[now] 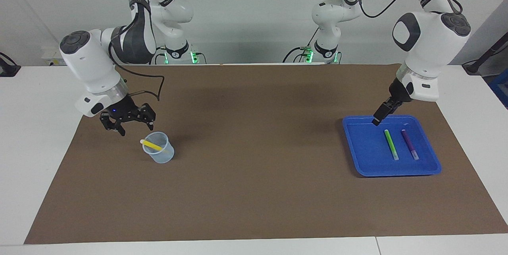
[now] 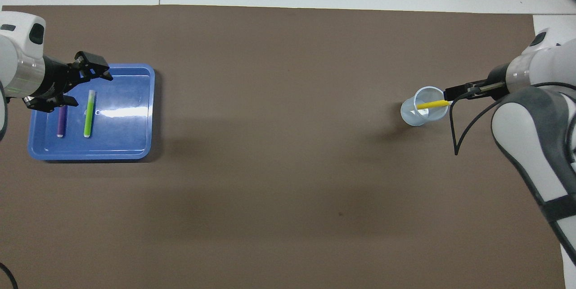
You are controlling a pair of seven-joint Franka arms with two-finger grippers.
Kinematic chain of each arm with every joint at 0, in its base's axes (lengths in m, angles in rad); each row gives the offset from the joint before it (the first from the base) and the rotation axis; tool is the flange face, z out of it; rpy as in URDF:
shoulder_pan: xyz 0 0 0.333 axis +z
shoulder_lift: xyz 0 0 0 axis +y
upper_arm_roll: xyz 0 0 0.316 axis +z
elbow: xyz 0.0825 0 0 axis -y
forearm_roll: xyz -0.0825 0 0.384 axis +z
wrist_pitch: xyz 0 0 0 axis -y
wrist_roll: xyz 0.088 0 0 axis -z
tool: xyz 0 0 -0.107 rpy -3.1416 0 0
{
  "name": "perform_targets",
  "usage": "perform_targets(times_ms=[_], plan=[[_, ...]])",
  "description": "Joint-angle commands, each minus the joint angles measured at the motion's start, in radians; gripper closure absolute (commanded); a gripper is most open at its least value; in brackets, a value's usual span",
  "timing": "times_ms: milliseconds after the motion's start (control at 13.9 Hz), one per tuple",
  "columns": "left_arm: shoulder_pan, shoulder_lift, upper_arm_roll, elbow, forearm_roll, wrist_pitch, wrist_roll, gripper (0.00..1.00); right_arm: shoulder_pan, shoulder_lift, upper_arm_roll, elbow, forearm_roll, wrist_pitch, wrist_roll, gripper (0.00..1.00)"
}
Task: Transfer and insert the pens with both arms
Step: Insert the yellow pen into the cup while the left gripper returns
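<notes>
Facing view: no readable writing.

One pen (image 1: 152, 145) leans in the cup (image 1: 159, 154) toward the right arm's end; two pens (image 1: 391, 144) lie side by side in the tray (image 1: 363, 155) at the left arm's end.
</notes>
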Motion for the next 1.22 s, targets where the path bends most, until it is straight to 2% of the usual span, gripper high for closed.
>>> perform_targets(times_ms=[0, 215, 359, 574, 790, 1005, 1149], plan=[[-0.005, -0.008, -0.007, -0.013, 0.025, 0.086, 0.004, 0.0, -0.026, -0.067, 0.003, 0.048, -0.022, -0.129, 0.018, 0.0], [-0.01, -0.005, -0.009, -0.003, 0.023, 0.103, -0.043, 0.0, -0.044, -0.095, 0.003, 0.083, -0.034, -0.232, 0.017, 0.0], [0.001, -0.002, -0.005, -0.001, 0.025, 0.117, -0.047, 0.0, -0.035, -0.095, 0.009, 0.132, -0.118, -0.324, 0.017, 0.0], [0.01, 0.007, -0.004, 0.005, 0.026, 0.166, -0.015, 0.0, -0.027, -0.097, 0.018, 0.15, -0.123, -0.36, 0.018, 0.0], [0.018, 0.033, 0.001, 0.031, 0.032, 0.137, 0.196, 0.0, 0.012, -0.107, 0.021, 0.151, -0.128, -0.42, 0.071, 0.0], [0.015, 0.081, 0.021, 0.054, 0.139, 0.111, 0.347, 0.0, 0.067, -0.109, 0.021, 0.151, -0.125, -0.435, 0.179, 0.0], [0.025, 0.105, 0.028, 0.054, 0.158, 0.106, 0.471, 0.0, 0.063, -0.11, 0.02, 0.151, -0.123, -0.435, 0.181, 0.0]])
